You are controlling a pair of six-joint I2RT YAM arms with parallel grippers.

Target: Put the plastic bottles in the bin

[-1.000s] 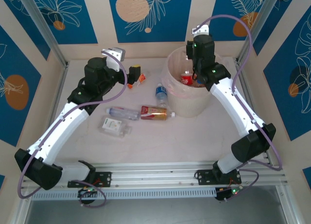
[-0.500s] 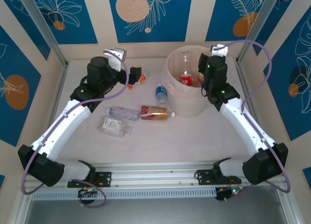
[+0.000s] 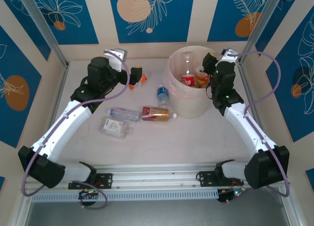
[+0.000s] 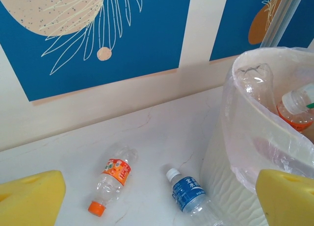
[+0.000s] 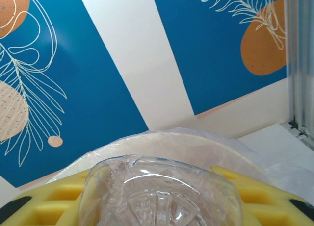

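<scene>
Right now the bin (image 3: 190, 106), a big cream-white bucket with a thin plastic liner over its rim, stands at the far right of the table (image 3: 162, 143). It already holds a clear bottle with a red label (image 3: 188, 78) and an orange bottle. The right pincer (image 5: 162, 213) hangs over the bin's right rim. Its yellow pads (image 5: 49, 199) are clamped on a clear crushed bottle (image 5: 159, 187), whose ribbed base faces the wrist camera, with the lined rim just beyond it. The left pincer (image 3: 136, 77) hovers at the far left-centre of the table with its jaws spread wide apart and nothing between them. Just beside it, toward the bin, lies a small orange-labelled bottle (image 4: 114, 179) with an orange cap, apart from the pads. Nearer the bin's left wall lies a blue-labelled bottle (image 4: 189, 194) with a white cap, close to the wall; whether it touches I cannot tell. Closer to the arms' bases, a bottle with a red-and-brown label (image 3: 158, 113) lies on its side near the foot of the bin. End to end with it lies a clear bottle with a pale label (image 3: 122, 113). Just in front of that one rests a flattened clear bottle with a green mark (image 3: 116, 127).
</scene>
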